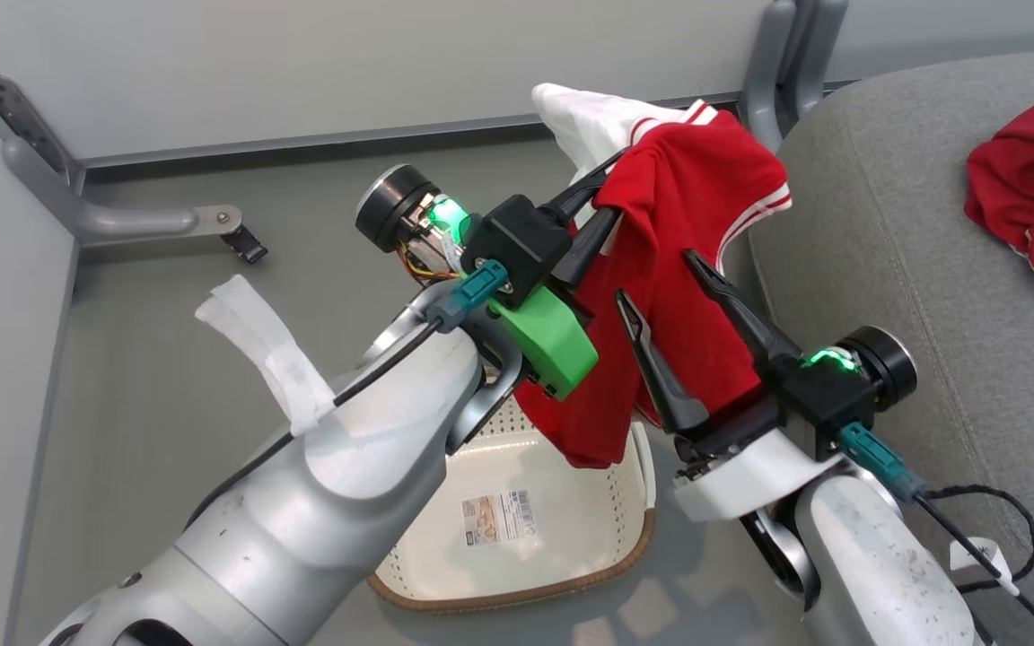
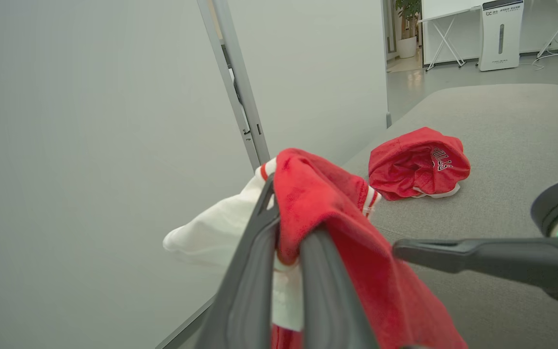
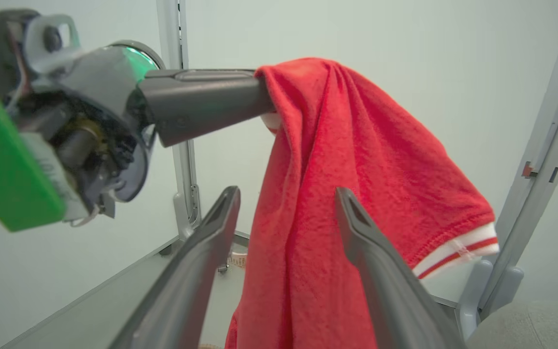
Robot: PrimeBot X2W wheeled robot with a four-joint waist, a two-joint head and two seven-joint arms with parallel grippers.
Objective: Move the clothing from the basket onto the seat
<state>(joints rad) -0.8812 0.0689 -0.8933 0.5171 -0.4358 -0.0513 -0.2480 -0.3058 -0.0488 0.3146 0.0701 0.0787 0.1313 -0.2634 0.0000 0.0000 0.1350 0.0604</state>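
Now your left jaws pinch the red garment [image 1: 679, 206], its folds hiding part of the basket [image 1: 589, 529] beneath; your right jaws gape wide alongside, gripping nothing.

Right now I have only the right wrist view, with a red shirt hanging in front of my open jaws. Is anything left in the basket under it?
Observer: In the head view the basket has a bare floor except for a paper label; the left arm hides one part.
Operator: Where is the other shirt?
Observer: The second shirt lies bunched on the grey seat, at your right.
Operator: And behind the red cloth?
Observer: The hanging shirt has a white part sticking up at its top.
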